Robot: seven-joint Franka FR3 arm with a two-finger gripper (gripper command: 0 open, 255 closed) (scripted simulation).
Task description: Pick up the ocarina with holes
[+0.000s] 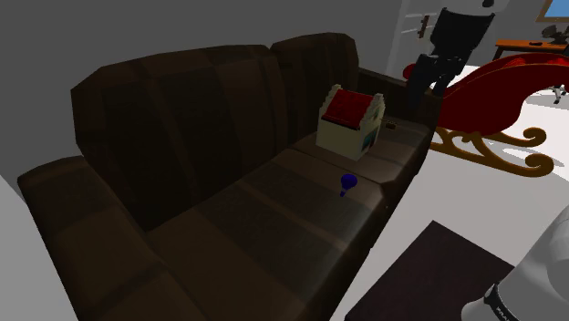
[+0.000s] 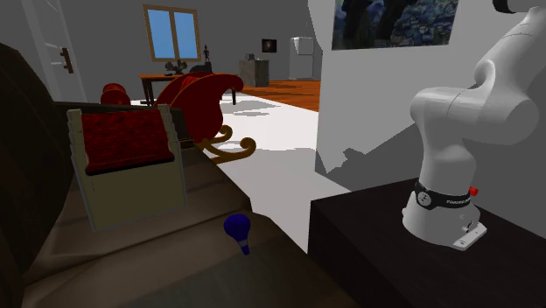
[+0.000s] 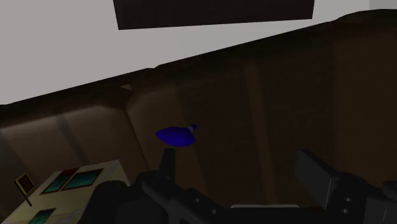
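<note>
The blue ocarina [image 1: 347, 184] lies on the seat of the brown sofa [image 1: 274, 219], right of centre in the shoulder view, just below the red-roofed toy house [image 1: 349, 121]. The gripper [image 3: 239, 162] is released, fingers apart and empty, with the ocarina beyond one finger. It is best to centre over the rounded body first, then descend squarely, as it may roll
</note>
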